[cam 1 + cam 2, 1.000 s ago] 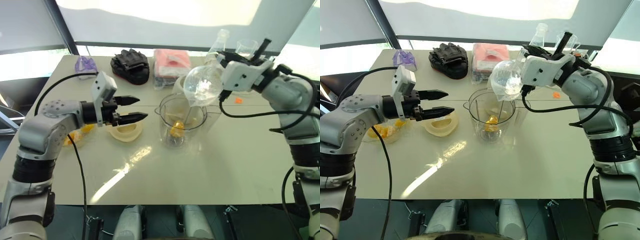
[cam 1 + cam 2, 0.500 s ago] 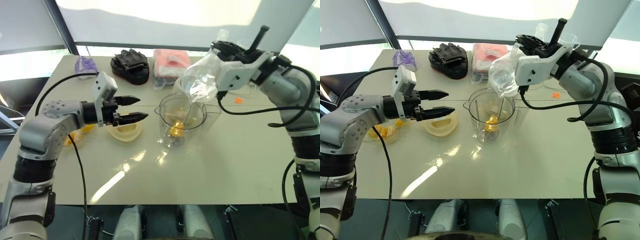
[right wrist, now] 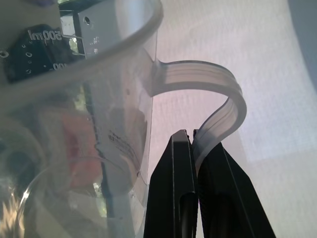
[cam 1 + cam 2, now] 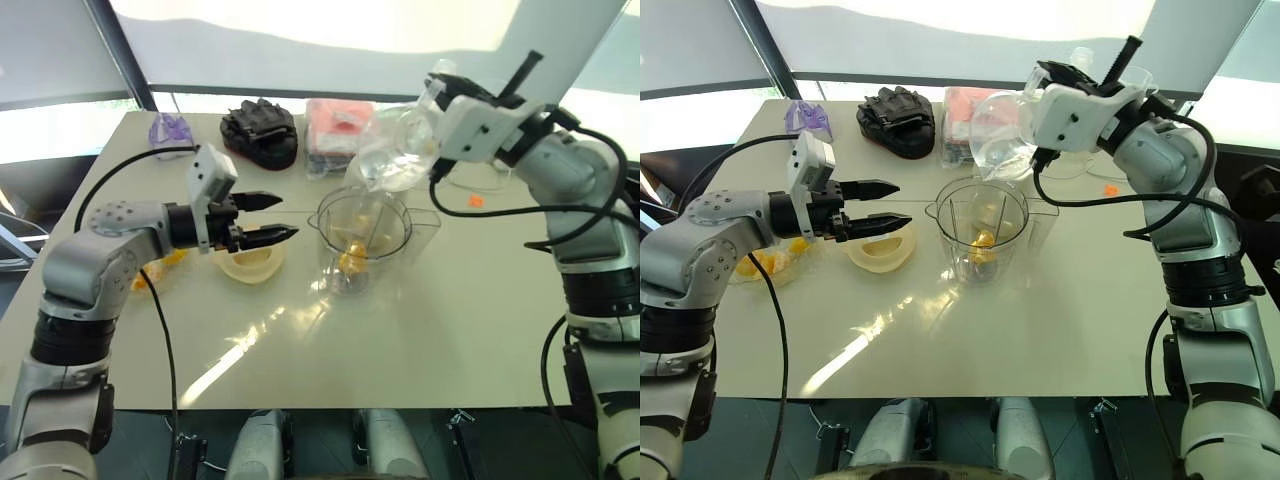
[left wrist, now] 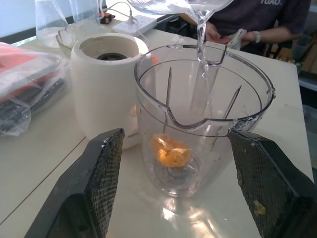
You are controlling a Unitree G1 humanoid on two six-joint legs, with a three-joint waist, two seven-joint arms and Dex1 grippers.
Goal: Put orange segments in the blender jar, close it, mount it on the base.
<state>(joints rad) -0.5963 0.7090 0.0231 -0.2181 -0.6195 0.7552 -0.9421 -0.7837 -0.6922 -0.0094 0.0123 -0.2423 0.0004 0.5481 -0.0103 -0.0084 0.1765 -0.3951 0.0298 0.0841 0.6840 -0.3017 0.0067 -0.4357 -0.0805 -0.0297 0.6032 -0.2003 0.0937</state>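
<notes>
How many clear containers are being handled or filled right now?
2: a clear measuring cup held tipped by the right gripper, and the blender jar beneath it. Other glassware stands behind, partly hidden.

A lab: conical flask (image 5: 49,20), cluttered test table (image 4: 450,330), power strip (image 5: 141,22).
</notes>
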